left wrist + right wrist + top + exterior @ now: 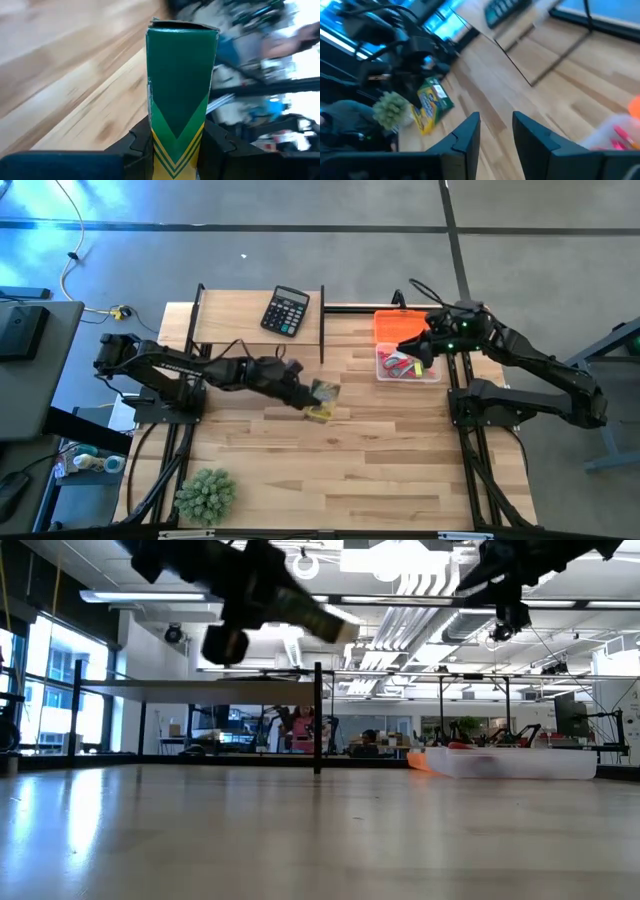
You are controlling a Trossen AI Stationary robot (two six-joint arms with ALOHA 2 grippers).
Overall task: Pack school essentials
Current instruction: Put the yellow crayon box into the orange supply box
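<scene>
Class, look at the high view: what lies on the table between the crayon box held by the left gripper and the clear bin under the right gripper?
Nothing: the high view shows only bare wooden table between the crayon box in the left gripper and the clear bin.

Grey concrete floor [300, 205] surrounds the wooden table [340, 470]. Beyond it, tall windows [45, 690] and white ceiling pipes [420, 600]; desks, perhaps, stand behind.

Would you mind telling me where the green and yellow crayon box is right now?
The crayon box is held in the left gripper near the table's middle in the high view, lifted off the wood, left of the clear bin where the right gripper hovers.
</scene>
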